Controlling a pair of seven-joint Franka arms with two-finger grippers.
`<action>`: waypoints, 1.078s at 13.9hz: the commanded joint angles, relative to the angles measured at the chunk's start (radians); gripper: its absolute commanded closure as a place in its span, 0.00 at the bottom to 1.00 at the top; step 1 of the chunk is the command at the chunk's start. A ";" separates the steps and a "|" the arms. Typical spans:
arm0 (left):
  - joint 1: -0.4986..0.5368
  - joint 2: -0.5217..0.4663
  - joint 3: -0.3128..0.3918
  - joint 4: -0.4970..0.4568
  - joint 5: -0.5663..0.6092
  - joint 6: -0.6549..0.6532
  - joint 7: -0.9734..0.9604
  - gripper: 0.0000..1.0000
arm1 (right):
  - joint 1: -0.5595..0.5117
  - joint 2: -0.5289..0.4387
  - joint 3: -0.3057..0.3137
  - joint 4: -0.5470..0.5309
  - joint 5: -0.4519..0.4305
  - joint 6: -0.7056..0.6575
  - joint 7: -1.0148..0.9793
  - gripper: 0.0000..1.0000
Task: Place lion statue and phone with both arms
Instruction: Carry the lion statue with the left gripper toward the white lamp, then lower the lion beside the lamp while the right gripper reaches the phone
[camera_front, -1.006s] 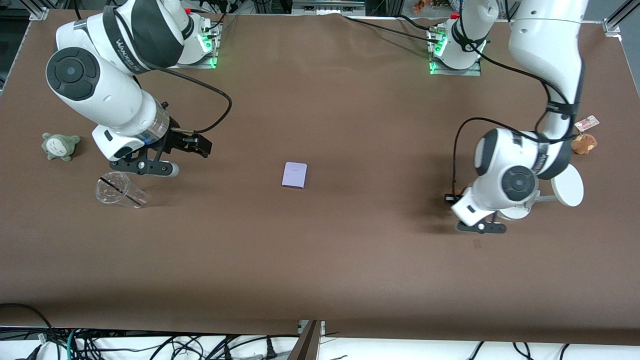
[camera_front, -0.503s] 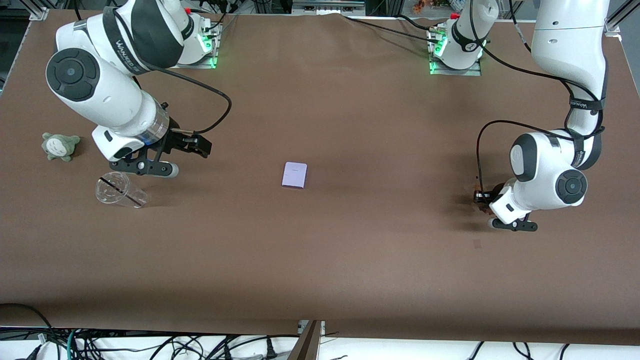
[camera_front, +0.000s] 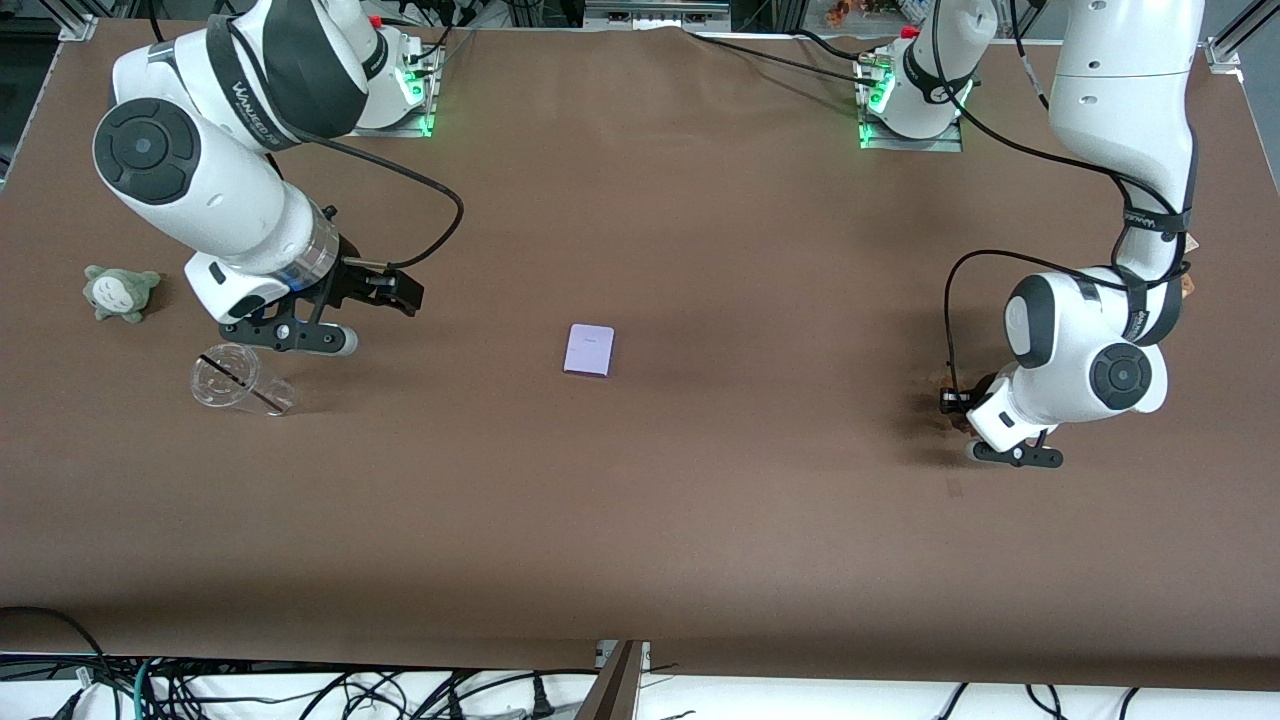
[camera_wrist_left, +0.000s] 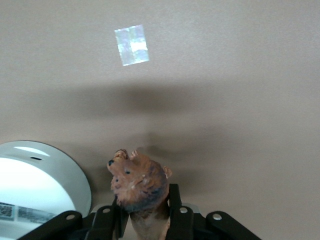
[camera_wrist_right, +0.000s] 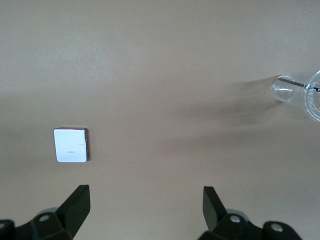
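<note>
The lion statue (camera_wrist_left: 140, 183), orange-brown with a darker mane, is clamped between the fingers of my left gripper (camera_wrist_left: 146, 198), head pointing away from the wrist. That left gripper (camera_front: 1008, 450) hangs low over the table toward the left arm's end. The phone (camera_front: 588, 350), a pale lavender rectangle, lies flat mid-table and also shows in the right wrist view (camera_wrist_right: 71, 145). My right gripper (camera_front: 296, 337) waits open above the table toward the right arm's end, nothing between its fingertips (camera_wrist_right: 145, 199).
A clear plastic cup (camera_front: 241, 381) lies on its side just under the right gripper. A grey-green plush (camera_front: 121, 291) sits beside it. A white round stand base (camera_wrist_left: 37, 186) is close to the held lion. A pale tape patch (camera_wrist_left: 131, 45) marks the cloth.
The left arm swung toward its own end of the table, then eased back slightly, carrying the lion; it now covers the white stand. The right arm has not moved.
</note>
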 joint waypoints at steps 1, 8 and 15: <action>-0.029 0.006 0.012 0.000 -0.013 0.010 -0.007 0.98 | -0.006 0.003 0.003 0.012 -0.001 -0.007 -0.013 0.00; -0.035 0.018 0.011 -0.011 0.019 0.059 -0.014 0.96 | -0.006 0.003 0.003 0.012 -0.001 -0.007 -0.013 0.00; -0.052 0.004 0.012 -0.060 0.022 0.057 -0.015 0.94 | 0.007 0.012 0.006 0.010 0.008 0.027 -0.002 0.00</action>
